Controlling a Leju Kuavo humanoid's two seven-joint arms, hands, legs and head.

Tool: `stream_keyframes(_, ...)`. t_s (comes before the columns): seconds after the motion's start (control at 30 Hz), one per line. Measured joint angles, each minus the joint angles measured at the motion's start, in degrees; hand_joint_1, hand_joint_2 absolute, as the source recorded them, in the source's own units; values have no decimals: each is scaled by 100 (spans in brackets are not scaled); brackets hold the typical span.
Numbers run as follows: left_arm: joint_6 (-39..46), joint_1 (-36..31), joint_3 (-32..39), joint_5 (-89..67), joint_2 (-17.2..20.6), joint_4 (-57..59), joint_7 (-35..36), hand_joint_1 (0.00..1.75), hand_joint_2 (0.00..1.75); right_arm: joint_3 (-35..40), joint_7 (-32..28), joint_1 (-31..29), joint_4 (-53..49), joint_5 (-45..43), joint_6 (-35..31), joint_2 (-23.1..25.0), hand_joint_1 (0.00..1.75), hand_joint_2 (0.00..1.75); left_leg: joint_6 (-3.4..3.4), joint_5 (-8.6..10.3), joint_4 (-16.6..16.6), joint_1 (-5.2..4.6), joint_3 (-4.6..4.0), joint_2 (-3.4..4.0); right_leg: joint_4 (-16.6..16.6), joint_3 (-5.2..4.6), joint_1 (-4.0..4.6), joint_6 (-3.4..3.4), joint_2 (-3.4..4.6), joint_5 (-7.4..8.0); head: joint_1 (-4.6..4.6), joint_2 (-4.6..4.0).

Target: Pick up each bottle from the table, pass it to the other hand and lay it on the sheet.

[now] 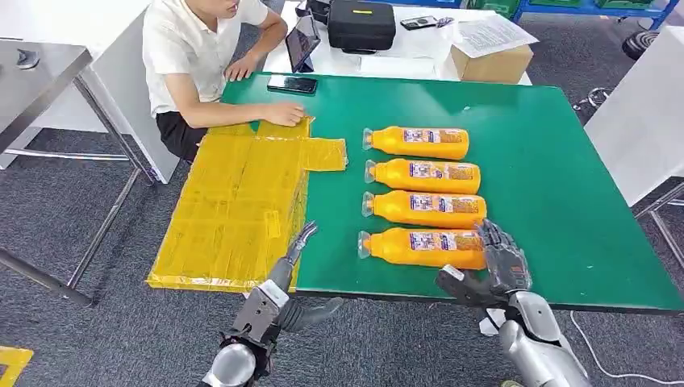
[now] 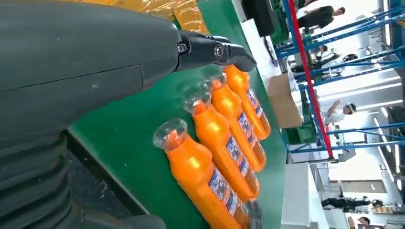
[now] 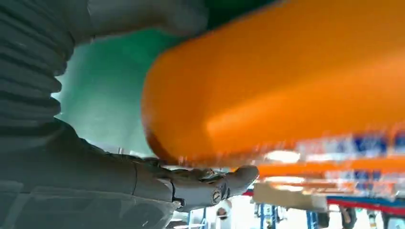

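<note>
While four orange bottles lie in a row on the green table point(image 1: 548, 161), caps pointing left toward the yellow sheet point(image 1: 234, 201), the right hand point(image 1: 492, 270) sits at the base end of the nearest bottle point(image 1: 423, 247). That bottle's long axis runs left to right, parallel to the table's near edge, and the hand meets it from the right and near side. In the head view the dark fingers point(image 1: 494, 235) reach up over the bottle's base while the thumb stays on the near side; in the right wrist view the orange body point(image 3: 286, 81) lies close between the thumb and a dark finger point(image 3: 215, 183). Whether the fingers have closed firmly on it cannot be told from these views; the bottle appears to rest on the table.

The left hand point(image 1: 294, 258) hovers near the table's near edge, between the sheet and the bottle's cap, its fingers apart and holding nothing. Its wrist view looks along the row of bottles point(image 2: 224, 143) from the cap end.

Judging by this, the right hand is the nearer one for the pick, and the left waits on the cap side to receive the bottle. A person point(image 1: 202, 56) sits at the far left corner, a hand resting on the sheet's far edge.
</note>
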Motion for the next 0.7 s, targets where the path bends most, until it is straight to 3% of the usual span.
stream_keyframes(0.17,-22,-39,-13,7,0,17,-4,0,175,81,37,-88,98,72,0,4,175,175,1,4,0,-1,0,-1,0,-1,0,0,-1,8,2,0)
stream_keyframes(0.27,-22,-61,-15,20,0,31,-4,0,175,96,63,-107,129,105,0,9,150,175,1,4,0,-1,-1,0,0,0,0,4,0,12,0,0)
stream_keyframes(0.4,-24,-71,-20,28,0,46,-4,0,175,186,131,-149,146,273,-4,9,162,175,1,4,0,0,5,3,0,2,0,4,2,11,2,0)
stream_keyframes(0.7,-41,-78,-35,76,0,63,-4,0,175,446,358,-313,282,457,146,-41,162,175,0,-2,-1,0,27,4,-3,-31,0,-1,9,-4,2,0)
